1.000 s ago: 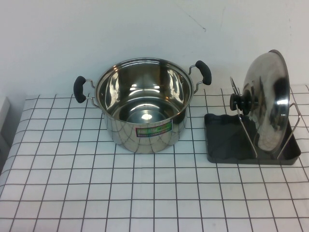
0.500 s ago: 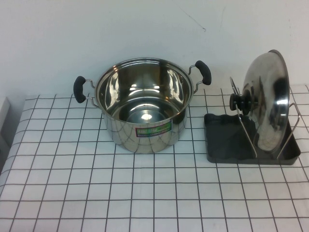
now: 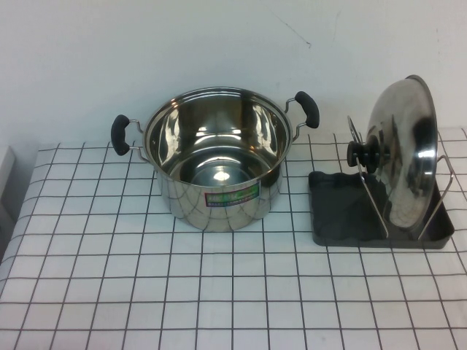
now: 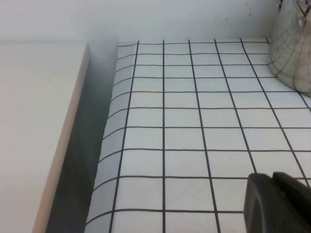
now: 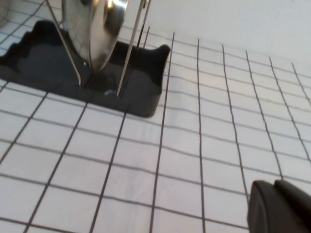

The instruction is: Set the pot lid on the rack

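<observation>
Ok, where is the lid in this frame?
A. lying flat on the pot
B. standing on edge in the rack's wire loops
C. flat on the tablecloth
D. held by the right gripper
B: the lid stands on edge between the wire loops of the rack, knob toward the open pot. The left gripper and right gripper sit low over bare tablecloth, holding nothing.

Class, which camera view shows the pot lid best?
The high view: the whole pot lid stands on edge in the rack, knob visible. The right wrist view shows only its lower edge; the left wrist view shows none. Neither gripper is near it.
</observation>
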{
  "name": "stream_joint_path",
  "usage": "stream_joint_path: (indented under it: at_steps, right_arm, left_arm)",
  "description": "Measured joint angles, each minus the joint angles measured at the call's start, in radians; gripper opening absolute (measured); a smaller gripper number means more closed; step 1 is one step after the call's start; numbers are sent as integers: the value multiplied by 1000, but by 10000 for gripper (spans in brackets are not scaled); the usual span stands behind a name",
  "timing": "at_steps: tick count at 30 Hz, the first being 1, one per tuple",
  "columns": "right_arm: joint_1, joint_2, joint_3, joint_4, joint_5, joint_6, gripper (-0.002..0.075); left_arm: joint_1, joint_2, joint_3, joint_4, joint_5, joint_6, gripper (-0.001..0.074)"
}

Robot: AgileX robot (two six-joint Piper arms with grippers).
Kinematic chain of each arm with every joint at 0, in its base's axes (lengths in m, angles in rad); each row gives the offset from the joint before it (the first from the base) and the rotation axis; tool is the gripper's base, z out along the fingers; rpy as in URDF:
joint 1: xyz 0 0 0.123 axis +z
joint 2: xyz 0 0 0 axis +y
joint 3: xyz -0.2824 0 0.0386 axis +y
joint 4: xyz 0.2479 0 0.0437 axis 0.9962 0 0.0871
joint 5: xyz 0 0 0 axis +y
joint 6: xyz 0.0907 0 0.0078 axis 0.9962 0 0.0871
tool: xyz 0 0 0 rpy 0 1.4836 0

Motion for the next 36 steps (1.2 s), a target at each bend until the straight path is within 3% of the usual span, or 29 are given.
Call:
stream_joint_path:
  at_steps: [36]
  right_arm:
    - [0, -22, 35, 10, 2, 84, -1]
  left_arm:
    - [0, -2, 0, 0, 2, 0, -2]
